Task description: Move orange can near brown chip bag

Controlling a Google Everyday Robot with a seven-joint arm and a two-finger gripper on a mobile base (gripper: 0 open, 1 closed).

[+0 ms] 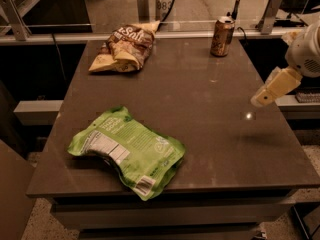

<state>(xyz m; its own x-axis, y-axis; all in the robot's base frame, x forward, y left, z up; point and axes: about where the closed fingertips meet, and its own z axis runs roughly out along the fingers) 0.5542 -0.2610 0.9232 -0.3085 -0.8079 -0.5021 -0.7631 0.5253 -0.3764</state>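
A flat bright-green bag (127, 151) with a white label lies in the lower left of the frame on the dark grey counter (210, 119), close to its front edge. A metal rail (45, 38) crosses the upper frame behind.
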